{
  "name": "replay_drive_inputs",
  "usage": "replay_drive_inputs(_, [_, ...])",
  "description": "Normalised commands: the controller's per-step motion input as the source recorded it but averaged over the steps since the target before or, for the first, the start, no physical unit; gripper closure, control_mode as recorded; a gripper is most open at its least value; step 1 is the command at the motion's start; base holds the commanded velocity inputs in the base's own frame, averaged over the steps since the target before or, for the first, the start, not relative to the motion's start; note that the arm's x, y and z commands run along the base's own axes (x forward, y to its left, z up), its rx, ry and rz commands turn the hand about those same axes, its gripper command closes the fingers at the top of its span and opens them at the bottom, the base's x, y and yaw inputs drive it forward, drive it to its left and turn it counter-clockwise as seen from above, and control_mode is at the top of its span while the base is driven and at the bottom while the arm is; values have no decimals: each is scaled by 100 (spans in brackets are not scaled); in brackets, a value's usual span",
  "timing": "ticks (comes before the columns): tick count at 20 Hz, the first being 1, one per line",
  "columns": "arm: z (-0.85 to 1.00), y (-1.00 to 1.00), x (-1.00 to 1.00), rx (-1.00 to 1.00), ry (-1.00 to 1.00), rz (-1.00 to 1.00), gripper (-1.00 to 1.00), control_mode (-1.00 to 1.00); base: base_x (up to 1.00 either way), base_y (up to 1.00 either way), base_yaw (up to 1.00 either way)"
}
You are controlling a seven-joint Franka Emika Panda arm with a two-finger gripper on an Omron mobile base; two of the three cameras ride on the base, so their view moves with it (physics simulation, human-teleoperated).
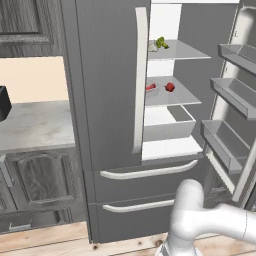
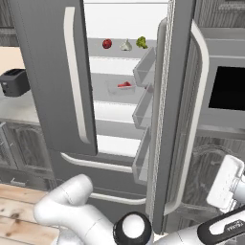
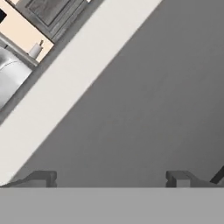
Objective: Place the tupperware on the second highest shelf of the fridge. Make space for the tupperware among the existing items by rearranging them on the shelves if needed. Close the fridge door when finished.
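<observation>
A dark kitchen of wood-grain cabinets and a pale bench (image 1: 35, 125) frames the fridge (image 1: 107, 100), whose right door (image 2: 174, 115) stands swung open while the left one is shut. The tupperware (image 2: 122, 86) already sits on the second highest shelf (image 1: 175, 95), with a red fruit (image 1: 170, 87) just beside it, and a white bulb (image 2: 126, 45) and leafy green (image 2: 141, 42) on the shelf above, so placing looks done. The pincer (image 3: 111, 177), spread wide and holding nothing, faces a flat grey panel, likely that door, which I judge it must push shut; the door's bins (image 1: 235, 95) jut toward the shelves.
</observation>
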Motion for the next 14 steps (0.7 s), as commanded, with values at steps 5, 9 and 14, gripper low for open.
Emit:
replay_drive_inputs(5, [-10,4,69,9,-1,11,-100,-100,0,0,0])
replay_drive_inputs(9, [0,75,-1,-1,-21,21,-100,-100,0,0,0])
replay_drive_inputs(14, [0,100,-36,-19,-44,28,-100,-100,0,0,0])
